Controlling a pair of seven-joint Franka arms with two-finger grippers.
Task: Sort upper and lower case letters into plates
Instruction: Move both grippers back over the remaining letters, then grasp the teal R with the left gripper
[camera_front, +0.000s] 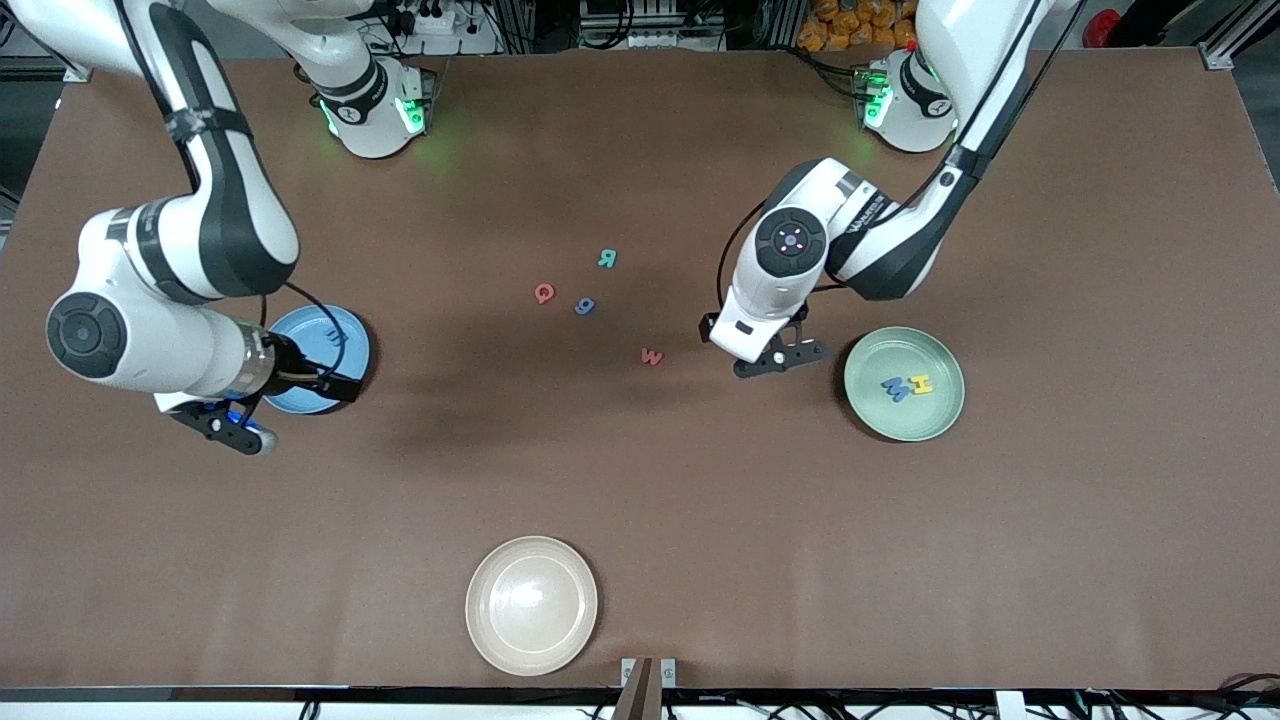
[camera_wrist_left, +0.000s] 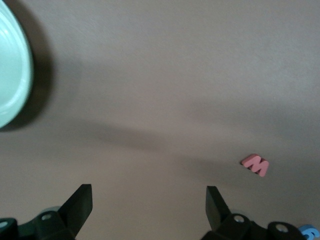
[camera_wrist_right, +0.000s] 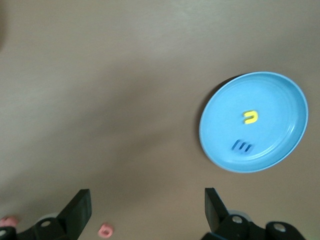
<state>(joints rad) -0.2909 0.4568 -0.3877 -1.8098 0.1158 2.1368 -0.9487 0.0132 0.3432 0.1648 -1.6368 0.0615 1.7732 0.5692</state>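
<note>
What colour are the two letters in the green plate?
One blue, one yellow; clearest in the front view.

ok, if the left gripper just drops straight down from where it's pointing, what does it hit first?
Likely bare brown table. The left gripper hangs open over it, with nothing between its fingers; the small pink foam letter M lies off to one side and the pale mint green plate farther off.

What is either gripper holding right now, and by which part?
Nothing. The left gripper is open over bare table beside the green plate; the right gripper is open beside the blue plate.

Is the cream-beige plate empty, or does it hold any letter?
Empty: the cream-beige plate shows only its bare glossy inside, no letter.
</note>
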